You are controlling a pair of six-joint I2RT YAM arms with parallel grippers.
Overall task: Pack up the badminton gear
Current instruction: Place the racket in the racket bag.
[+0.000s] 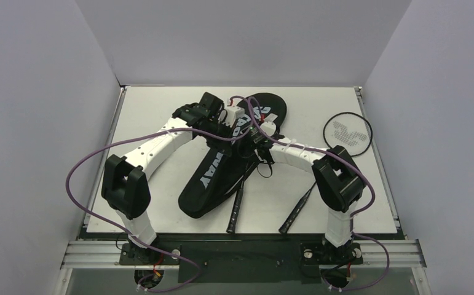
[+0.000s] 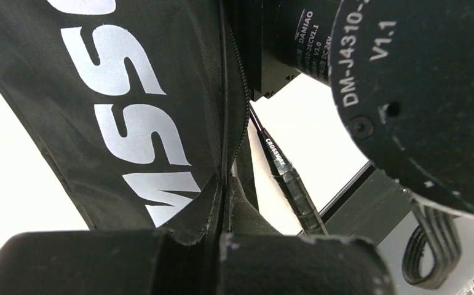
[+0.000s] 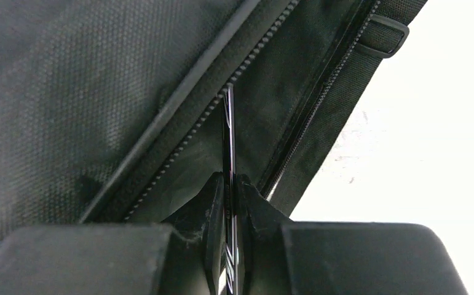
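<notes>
Closed on a racket shaft (image 3: 229, 123) where it passes under the zipper (image 3: 246, 66) of the CROSSWAY bag (image 1: 213, 178), the right gripper (image 3: 230, 203) is crowded beside the left gripper (image 2: 224, 206), which is pinched shut on the bag's opened edge. Should that edge be let slip, or the shaft be dragged across the teeth, the racket could be snagged or bent — and the wrists knocked together. Open table (image 1: 154, 104) is offered toward 4 o'clock; the second racket (image 1: 347, 131) lies well apart at 2 o'clock, by the right edge.
</notes>
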